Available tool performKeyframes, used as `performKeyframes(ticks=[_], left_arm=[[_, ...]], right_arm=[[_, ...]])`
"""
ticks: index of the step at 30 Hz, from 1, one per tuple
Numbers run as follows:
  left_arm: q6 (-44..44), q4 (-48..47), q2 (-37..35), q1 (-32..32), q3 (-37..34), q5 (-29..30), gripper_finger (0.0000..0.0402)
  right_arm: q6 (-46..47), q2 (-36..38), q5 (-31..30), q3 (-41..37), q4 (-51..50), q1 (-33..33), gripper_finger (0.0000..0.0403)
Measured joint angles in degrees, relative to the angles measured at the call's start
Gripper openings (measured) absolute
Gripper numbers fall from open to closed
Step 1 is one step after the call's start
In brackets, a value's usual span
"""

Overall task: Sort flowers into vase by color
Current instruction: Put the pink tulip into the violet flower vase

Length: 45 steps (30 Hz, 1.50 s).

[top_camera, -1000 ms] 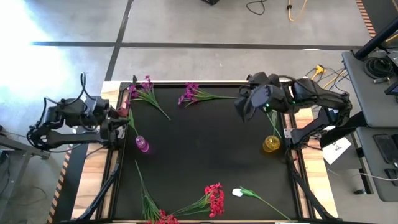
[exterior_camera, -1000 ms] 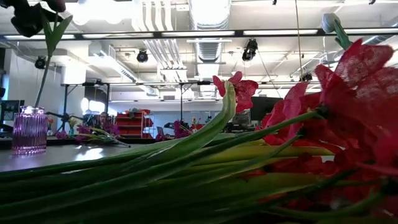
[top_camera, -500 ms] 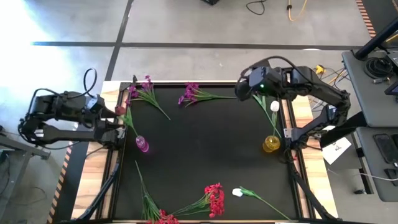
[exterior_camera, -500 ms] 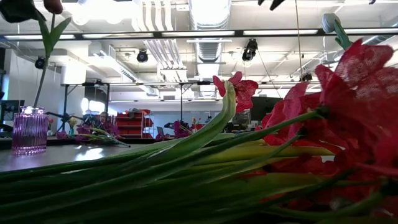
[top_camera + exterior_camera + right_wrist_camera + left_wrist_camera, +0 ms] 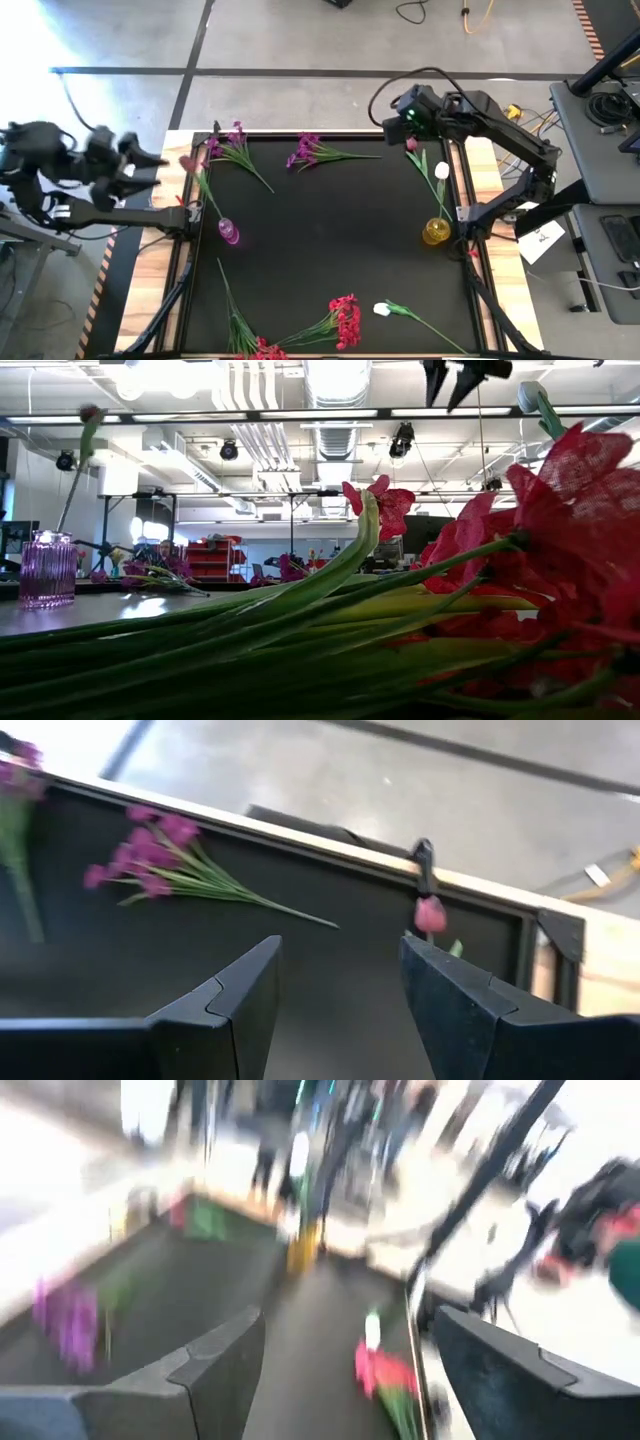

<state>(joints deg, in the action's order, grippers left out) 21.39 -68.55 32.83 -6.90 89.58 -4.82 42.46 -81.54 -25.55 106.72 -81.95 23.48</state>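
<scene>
A: Where are the hands?
B: Left hand (image 5: 340, 1370) off the desk's (image 5: 330, 240) left edge, right hand (image 5: 335, 990) over its far corner, both spread wide, empty.
A: Flowers?
B: Purple bunch (image 5: 312, 152) lying near the far edge, red bunch (image 5: 343, 320) near the front

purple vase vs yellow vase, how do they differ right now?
Colour: the purple vase is violet glass, the yellow vase amber. Place: the purple vase stands at the mat's left side, the yellow vase at its right edge. Contents: the purple vase holds a pink tulip leaning out to the left; the yellow vase holds a white tulip and a pink one. Both stand upright, each with stems in it.
</scene>
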Motion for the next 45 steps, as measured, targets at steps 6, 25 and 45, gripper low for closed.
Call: performKeyframes(ticks=[6, 25, 45], left_arm=[[-3.8, 10.5, -0.1, 0.0, -2.3, 1.6, 0.0274], [-4.1, 31.0, 5.8, -0.1, -16.1, 7.2, 0.0273], [-15.3, 32.5, 13.3, -0.1, -5.6, 13.4, 0.0273]], right_arm=[[-2.7, 0.0, 2.3, -7.1, 0.4, 6.9, 0.0194], [-12.7, 0.0, 18.5, -38.3, 26.5, 28.4, 0.0194], [-13.0, -18.5, 13.6, -46.3, 39.1, 31.0, 0.0167]])
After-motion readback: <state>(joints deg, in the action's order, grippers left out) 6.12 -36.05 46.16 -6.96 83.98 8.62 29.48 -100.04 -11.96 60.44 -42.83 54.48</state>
